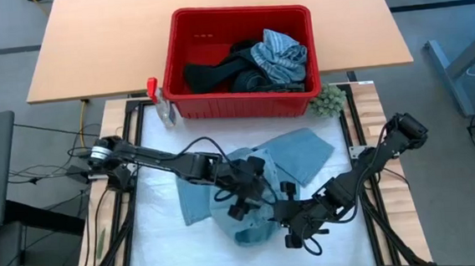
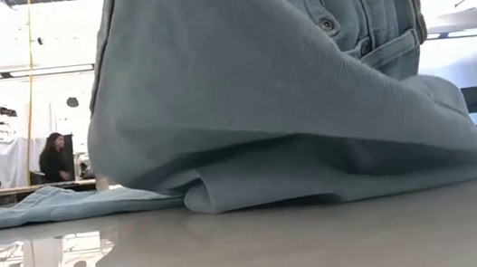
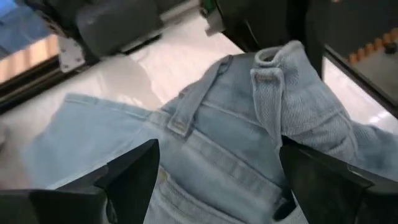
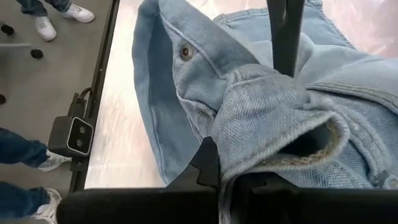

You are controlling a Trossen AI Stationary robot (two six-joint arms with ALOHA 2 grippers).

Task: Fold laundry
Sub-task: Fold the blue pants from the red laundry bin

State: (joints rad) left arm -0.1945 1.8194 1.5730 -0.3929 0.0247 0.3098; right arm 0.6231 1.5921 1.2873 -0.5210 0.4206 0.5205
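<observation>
Our left gripper (image 3: 217, 180) hangs released over the light blue jeans (image 1: 294, 158); right gripper (image 4: 217, 171) pinches their waistband. Only the high view shows the red basket (image 1: 194, 107).

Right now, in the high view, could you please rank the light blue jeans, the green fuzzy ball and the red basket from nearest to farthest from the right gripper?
From the right gripper, shut on the denim:
1. Light blue jeans, in its grip at the table's middle.
2. Green fuzzy ball, beyond the jeans, by the basket's right corner.
3. Red basket, at the far edge.
</observation>
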